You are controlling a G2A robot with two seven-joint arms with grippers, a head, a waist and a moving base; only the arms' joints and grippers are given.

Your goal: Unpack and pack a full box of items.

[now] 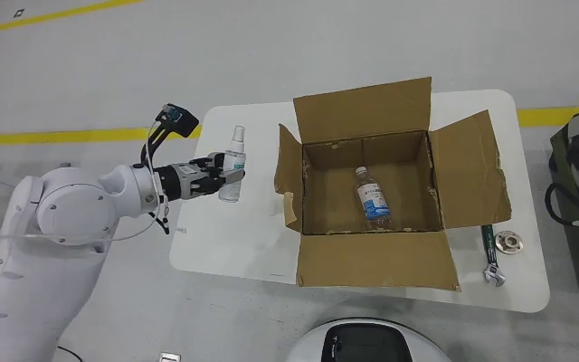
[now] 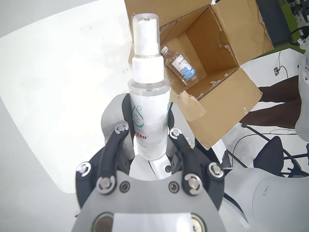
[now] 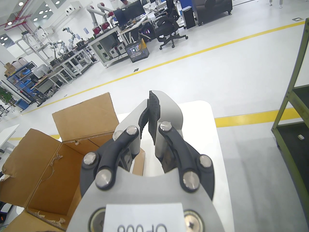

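My left gripper (image 1: 222,176) (image 2: 149,112) is shut on a white spray bottle (image 1: 234,161) (image 2: 147,92) with a clear cap, held above the white table (image 1: 235,244) to the left of the box. The open cardboard box (image 1: 312,195) (image 2: 214,49) (image 3: 55,150) stands in the table's middle with its flaps spread. A clear plastic bottle (image 1: 372,196) (image 2: 179,65) with a blue-and-white label lies on the box floor. My right gripper (image 3: 150,112) is shut with nothing between its pads, raised beside the box at the table's right part.
On the table right of the box lie a green-handled wrench (image 1: 489,255) and a round metal disc (image 1: 509,242). A green cart (image 3: 293,112) stands off the table's right end. Bare tabletop lies left of the box.
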